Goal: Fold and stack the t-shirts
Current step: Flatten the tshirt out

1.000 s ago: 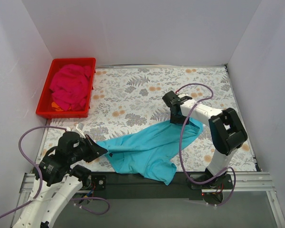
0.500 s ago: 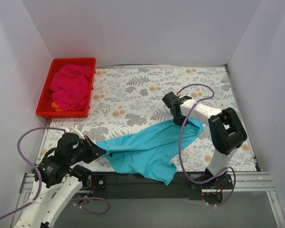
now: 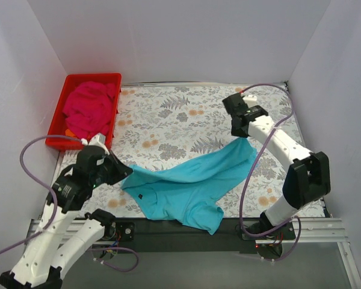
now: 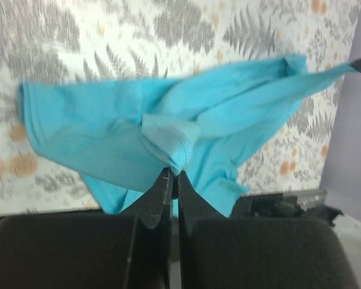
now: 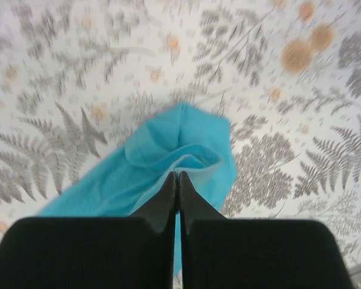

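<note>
From the top camera, the turquoise t-shirt (image 3: 189, 180) lies stretched in a crumpled band across the near half of the flowered table (image 3: 168, 117), running from the near left towards the right. The left gripper (image 3: 125, 173) holds its left end, the right gripper (image 3: 237, 133) its far right corner, and the cloth between them sags in loose folds. A tiny dark mark (image 3: 141, 195) shows on the near left part of the shirt, and the shirt's near corner lies over the dark strip (image 3: 168, 232) at the table's near edge. The pink t-shirt (image 3: 89, 111) sits bunched in the red tray (image 3: 93, 76) at the far left corner, well apart from the turquoise one. In the left wrist view, the left gripper (image 4: 173, 174) has its two black fingers pressed together on a small gathered fold of the turquoise t-shirt (image 4: 96, 129). The rest of the cloth spreads away from that fold over the fern pattern, and one edge is drawn into a taut line towards the upper right of that view. In the right wrist view, the right gripper (image 5: 175, 176) likewise has its fingers closed tight, pinching a puckered corner of the turquoise t-shirt (image 5: 174, 141). That corner is lifted a little above the table, and the cloth falls away to the lower left of that view.
</note>
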Controlling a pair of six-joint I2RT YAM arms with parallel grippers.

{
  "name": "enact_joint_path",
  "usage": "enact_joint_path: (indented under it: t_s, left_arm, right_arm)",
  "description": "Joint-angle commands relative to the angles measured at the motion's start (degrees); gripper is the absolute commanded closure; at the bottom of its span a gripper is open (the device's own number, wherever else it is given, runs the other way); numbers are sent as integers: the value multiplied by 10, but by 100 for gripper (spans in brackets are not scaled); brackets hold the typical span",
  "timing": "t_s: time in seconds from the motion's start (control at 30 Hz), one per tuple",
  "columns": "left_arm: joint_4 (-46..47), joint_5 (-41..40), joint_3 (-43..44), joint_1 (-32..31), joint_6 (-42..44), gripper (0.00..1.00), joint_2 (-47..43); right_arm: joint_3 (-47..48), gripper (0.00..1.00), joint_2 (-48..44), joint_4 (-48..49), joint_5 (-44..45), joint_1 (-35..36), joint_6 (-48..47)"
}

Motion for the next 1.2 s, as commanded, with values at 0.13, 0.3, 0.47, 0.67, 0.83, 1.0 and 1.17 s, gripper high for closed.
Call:
enact_joint_path:
  t_s: [0.13,0.3,0.47,0.67,0.83,1.0,1.17]
  left_arm:
    - [151,-180,289,1,147,100,245]
    - [173,-216,551,2,220,100,379]
    - [211,-201,666,2,262,100,391]
    - [287,-151,649,1,300,100,278]
    - [290,-98,656,1,323,100,209]
    - [269,-52,683,2,333,100,181]
    - [225,-33,698,1,337,100,213]
  right_arm:
    - [190,99,-45,0,-50,-152,-148]
    - [328,99,-53,3,-120,-205,-203]
    - [425,99,-93,17,-146,-234,-226]
    - [362,99,-233,90,-136,-235,-260]
    - [310,99,-353,155,-146,-234,-303]
    - [303,99,-396,157,-153,-234,-363]
    - [259,99,-420,159,-171,-234,-384]
